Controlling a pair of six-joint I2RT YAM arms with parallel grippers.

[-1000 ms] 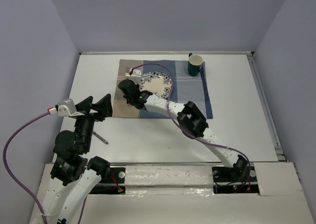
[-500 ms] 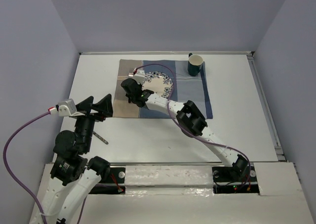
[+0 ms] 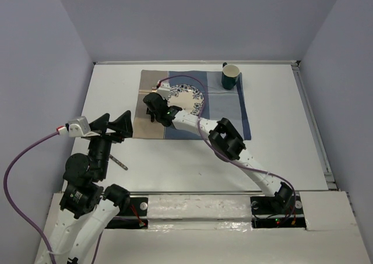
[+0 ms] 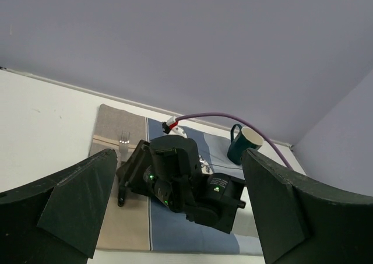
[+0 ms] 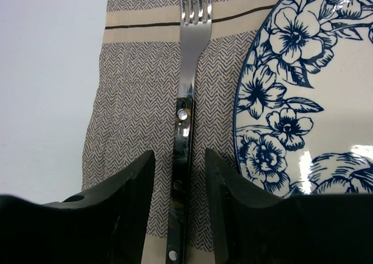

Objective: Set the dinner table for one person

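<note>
Left of the plate (image 5: 303, 101), a fork (image 5: 185, 101) lies on the placemat (image 5: 134, 101) — the right arm's jaws slightly parted astride its handle. The left arm's jaws gape wide.

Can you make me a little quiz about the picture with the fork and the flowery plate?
1. True or false: the fork lies on top of the plate.
2. Where does the green mug stand? A) at the far right corner of the placemat; B) on the plate; C) next to the robot's bases.
3. Fill in: the right tool has a finger on each side of the fork's ____.

Key: 1 false, it lies beside the plate; 2 A; 3 handle.
</note>
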